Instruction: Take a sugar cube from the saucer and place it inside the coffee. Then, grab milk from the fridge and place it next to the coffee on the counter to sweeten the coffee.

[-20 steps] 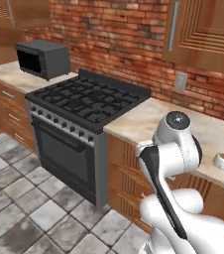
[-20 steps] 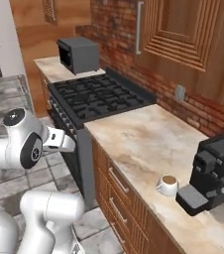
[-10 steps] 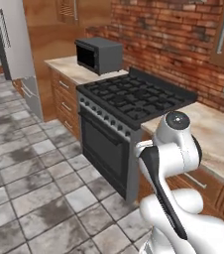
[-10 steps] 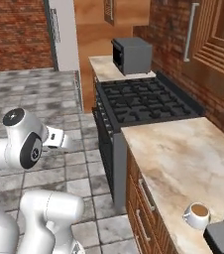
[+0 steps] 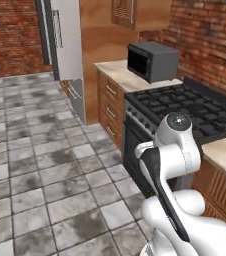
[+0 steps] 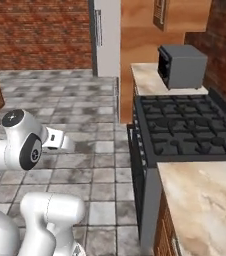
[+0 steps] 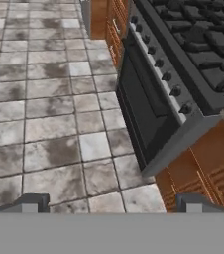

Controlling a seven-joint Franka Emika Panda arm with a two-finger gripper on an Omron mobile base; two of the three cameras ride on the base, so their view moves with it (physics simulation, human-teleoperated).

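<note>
The tall grey-doored fridge [image 5: 65, 47] stands closed at 11 o'clock in the left base view, past the black microwave [image 5: 151, 61] and the black gas stove [image 6: 190, 127]. The hand [image 7: 109, 202] hangs over the grey floor tiles, its two dark tips wide apart and holding nothing. The step in hand looks like driving to the fridge: keep the arm tucked clear of the stove front, stop square to the door handle; the beige marbled surface [image 6: 207, 200] lies at 5 o'clock

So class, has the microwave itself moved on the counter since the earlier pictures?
No. The microwave still sits on the counter left of the stove; the camera moved.
</note>
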